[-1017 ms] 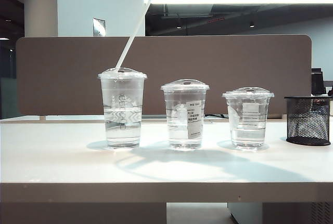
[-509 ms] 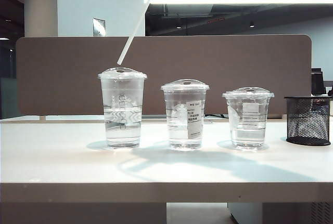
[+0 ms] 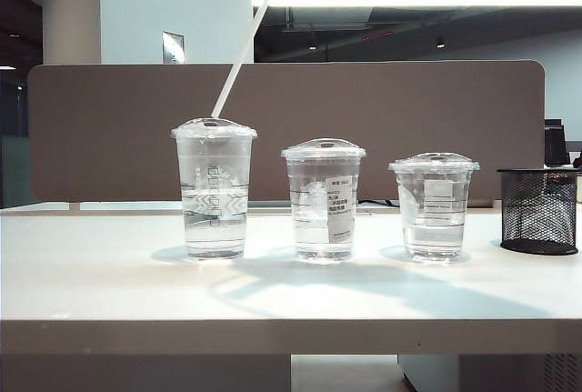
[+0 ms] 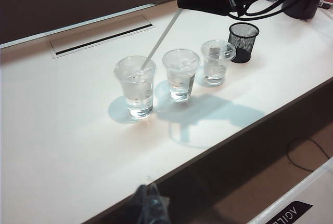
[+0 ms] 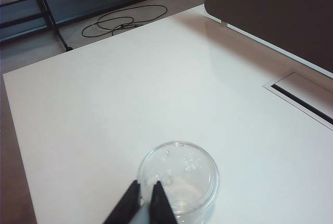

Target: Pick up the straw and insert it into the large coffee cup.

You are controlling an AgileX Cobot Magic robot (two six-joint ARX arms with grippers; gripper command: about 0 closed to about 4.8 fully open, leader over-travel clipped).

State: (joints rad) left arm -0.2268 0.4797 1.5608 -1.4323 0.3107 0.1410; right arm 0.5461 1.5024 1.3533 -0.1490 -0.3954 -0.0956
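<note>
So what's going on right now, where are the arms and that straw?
Right tool shut on the straw, high over the large coffee cup. Straw tip at the lid, not yet in. Left tool parked off the table's front edge. Nothing blocking.

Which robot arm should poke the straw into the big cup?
The right one. The right gripper already pinches the straw just above the large coffee cup. The left gripper hangs far back, holding nothing.
</note>
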